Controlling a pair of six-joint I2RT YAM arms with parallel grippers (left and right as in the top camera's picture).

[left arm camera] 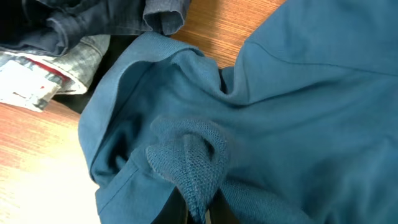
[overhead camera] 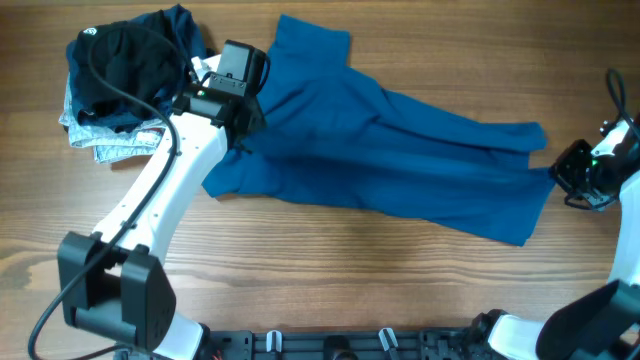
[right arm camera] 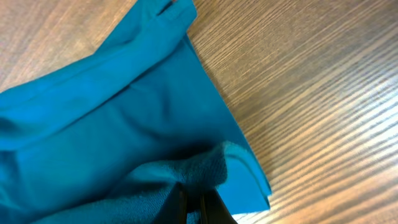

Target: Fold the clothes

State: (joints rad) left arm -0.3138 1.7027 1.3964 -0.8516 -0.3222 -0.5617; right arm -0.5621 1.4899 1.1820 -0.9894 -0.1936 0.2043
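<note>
The teal-blue garment (overhead camera: 380,150) lies stretched across the wooden table from upper left to right. My left gripper (overhead camera: 243,112) is shut on a pinched fold of it near its left end; the fold rises between the fingers in the left wrist view (left arm camera: 198,208). My right gripper (overhead camera: 566,172) is shut on the garment's right corner, with bunched cloth between the fingers in the right wrist view (right arm camera: 194,205). The garment's hem edge (right arm camera: 214,99) lies flat on the wood there. No buttons show.
A pile with a black garment (overhead camera: 120,60) and light-blue denim (overhead camera: 95,135) sits at the back left, touching the teal cloth's area; it also shows in the left wrist view (left arm camera: 81,37). Bare wood (overhead camera: 350,270) lies along the front.
</note>
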